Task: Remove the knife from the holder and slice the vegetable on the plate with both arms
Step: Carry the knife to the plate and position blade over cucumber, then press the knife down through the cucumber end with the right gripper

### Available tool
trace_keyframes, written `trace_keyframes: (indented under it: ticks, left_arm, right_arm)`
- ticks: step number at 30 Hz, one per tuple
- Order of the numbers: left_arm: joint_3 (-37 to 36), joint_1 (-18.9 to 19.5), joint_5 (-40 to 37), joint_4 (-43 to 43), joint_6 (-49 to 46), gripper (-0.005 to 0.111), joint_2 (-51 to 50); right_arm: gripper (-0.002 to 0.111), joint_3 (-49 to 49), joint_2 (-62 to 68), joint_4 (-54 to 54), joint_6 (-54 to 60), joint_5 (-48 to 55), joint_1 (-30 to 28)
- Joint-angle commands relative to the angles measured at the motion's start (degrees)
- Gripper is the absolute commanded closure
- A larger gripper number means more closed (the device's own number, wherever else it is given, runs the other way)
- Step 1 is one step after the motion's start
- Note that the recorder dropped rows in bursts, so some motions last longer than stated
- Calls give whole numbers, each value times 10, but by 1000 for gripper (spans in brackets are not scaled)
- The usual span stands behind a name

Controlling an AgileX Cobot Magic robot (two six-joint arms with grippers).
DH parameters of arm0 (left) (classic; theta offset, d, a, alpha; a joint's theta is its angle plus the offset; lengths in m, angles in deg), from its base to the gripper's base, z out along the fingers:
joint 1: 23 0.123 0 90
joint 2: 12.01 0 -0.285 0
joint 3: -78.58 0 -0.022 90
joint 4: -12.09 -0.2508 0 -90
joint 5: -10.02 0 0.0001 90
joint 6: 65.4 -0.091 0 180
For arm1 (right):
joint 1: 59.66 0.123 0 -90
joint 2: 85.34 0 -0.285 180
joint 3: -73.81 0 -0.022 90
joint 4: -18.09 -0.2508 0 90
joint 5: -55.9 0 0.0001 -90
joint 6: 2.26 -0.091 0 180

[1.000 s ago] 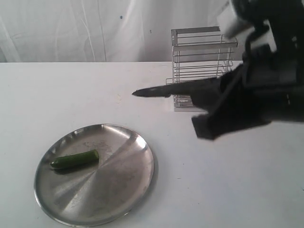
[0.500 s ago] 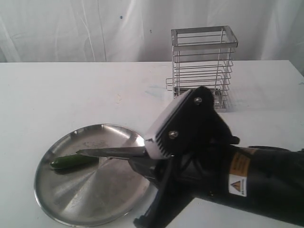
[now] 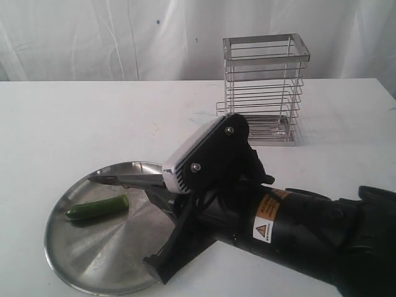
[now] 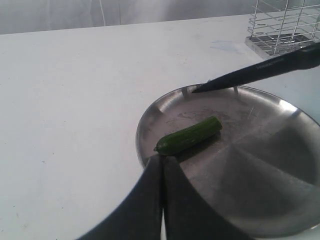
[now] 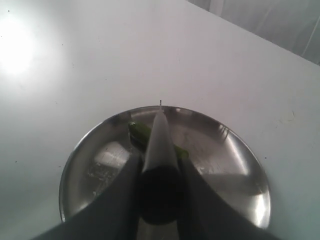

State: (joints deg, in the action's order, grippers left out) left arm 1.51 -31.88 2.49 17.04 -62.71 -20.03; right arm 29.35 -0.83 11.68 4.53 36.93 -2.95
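One white desk (image 3: 74, 117) holds the tall silver wire holder (image 3: 263, 86) and the round steel plate (image 3: 93, 272), partly hidden by the bulky black right arm (image 3: 309, 229), whose yellow warning label (image 3: 266, 224) is unreadable. The right tool (image 3: 164, 192) clamps the slim black knife (image 3: 124, 180), its handle hidden and its blade over the plate, apart from the small green vegetable (image 3: 98, 208) lying there. The left tool (image 4: 162, 165), pressed together, hovers near the vegetable's end.

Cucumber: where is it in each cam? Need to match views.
Exterior: vegetable at lower left, lying on the left half of the plate.
Left wrist: vegetable on the plate, just past the shut left tool.
Right wrist: vegetable on the plate, partly hidden behind the knife.
Shared landmark: the plate.
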Motion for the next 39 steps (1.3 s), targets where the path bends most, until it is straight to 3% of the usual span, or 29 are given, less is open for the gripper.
trace_keyframes:
  ticks: [1,11,26,39]
  left_arm:
    - [-1,-4,0,5,0,107,2]
    - [-1,-4,0,5,0,107,2]
    - [-1,-4,0,5,0,107,2]
    - [-1,-4,0,5,0,107,2]
  right_arm:
    - [103,-2,26,-8,9,-33,3]
    - [103,-2,84,-13,21,-92,3]
    - [103,-6,136,-60,63,-94,9]
    - [103,-16,140,-105,63,14,28]
